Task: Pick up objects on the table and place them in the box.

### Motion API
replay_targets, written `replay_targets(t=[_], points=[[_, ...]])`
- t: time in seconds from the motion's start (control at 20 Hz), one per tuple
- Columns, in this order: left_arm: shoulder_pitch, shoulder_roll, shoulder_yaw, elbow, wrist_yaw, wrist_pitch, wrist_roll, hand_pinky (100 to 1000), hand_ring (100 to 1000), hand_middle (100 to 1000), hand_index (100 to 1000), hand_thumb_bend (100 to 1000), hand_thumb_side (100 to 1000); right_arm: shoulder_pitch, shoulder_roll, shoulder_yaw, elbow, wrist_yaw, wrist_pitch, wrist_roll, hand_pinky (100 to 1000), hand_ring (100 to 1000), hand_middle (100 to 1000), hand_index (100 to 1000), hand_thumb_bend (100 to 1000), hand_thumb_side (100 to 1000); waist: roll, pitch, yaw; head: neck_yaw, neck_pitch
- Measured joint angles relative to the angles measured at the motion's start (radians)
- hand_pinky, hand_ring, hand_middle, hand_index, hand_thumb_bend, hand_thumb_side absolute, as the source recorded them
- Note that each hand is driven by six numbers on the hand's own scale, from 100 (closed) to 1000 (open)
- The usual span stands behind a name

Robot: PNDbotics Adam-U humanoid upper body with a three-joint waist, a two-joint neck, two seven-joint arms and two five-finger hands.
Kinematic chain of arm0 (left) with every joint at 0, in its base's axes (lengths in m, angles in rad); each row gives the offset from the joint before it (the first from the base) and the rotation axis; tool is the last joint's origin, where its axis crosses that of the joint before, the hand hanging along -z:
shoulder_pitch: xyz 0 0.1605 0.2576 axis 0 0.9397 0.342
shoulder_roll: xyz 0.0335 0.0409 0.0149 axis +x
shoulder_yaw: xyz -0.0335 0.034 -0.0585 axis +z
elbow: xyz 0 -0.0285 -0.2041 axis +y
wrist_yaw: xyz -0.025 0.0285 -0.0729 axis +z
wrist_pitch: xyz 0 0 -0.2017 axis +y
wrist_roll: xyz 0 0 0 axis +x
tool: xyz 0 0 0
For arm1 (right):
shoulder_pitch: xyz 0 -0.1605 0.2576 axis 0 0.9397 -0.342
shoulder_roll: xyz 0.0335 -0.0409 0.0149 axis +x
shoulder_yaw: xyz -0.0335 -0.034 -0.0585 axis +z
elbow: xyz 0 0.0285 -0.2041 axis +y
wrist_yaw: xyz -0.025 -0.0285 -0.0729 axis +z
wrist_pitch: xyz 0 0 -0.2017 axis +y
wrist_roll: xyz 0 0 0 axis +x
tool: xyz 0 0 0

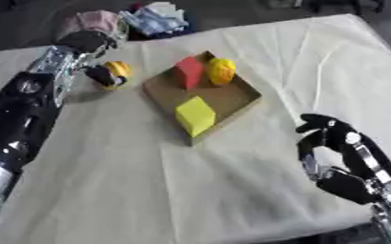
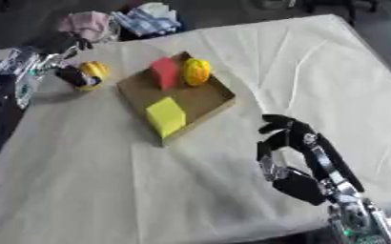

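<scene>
Cloth-covered table in a dim room

A pale cream tablecloth (image 1: pixel 232 190) covers the table and lies askew in both views, creased with long folds that run from the far edge toward the near one. Beyond the far edge the floor (image 1: pixel 15 19) is dark grey. There, just past the cloth, sit 2 bundles: a pinkish one (image 1: pixel 95 21) and a white-and-blue one (image 1: pixel 155 19). Dark furniture legs (image 2: pixel 349 7) show at the top right.

I see box (image 1: pixel 237 102) mid-table | three things in it | one thing (image 1: pixel 115 72) at its 9 o'clock | my left hand (image 1: pixel 98 74) on it
</scene>
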Motion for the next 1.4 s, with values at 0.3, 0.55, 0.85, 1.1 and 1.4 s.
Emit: replay_targets(t=[0.3,0.55,0.85,1.1,1.4], points=[[0.008,-0.003,0.003,0.015,0.012,0.016,0.006,707,589,629,773,240,185,0.0,0.0,0.0,0.0,0.0,0.001,-0.001,619,610,675,858,100,311,0.0,0.003,-0.003,0.03,-0.005],[0.017,-0.004,0.005,-0.001,0.037,0.021,0.067,651,508,519,682,136,100,0.0,0.0,0.0,0.0,0.0,0.002,-0.002,619,609,675,857,100,309,0.0,0.003,0.006,0.028,-0.005],[0.021,0.031,-0.031,-0.152,0.137,-0.021,0.074,668,525,533,694,157,100,0.001,0.0,-0.006,0.0,0.0,0.004,-0.005,619,609,675,857,100,308,0.0,0.003,0.027,0.008,-0.005],[0.043,0.059,-0.108,-0.342,0.208,-0.08,0.009,686,551,553,707,198,111,0.001,0.0,-0.006,0.0,0.0,0.004,-0.007,619,609,676,857,100,314,0.0,0.003,0.037,-0.007,-0.005],[0.054,0.04,-0.207,-0.462,0.242,-0.154,-0.087,696,573,571,720,219,139,0.001,0.0,-0.006,0.0,0.0,0.004,-0.006,620,609,676,855,100,310,0.0,0.002,0.035,-0.01,-0.005]])
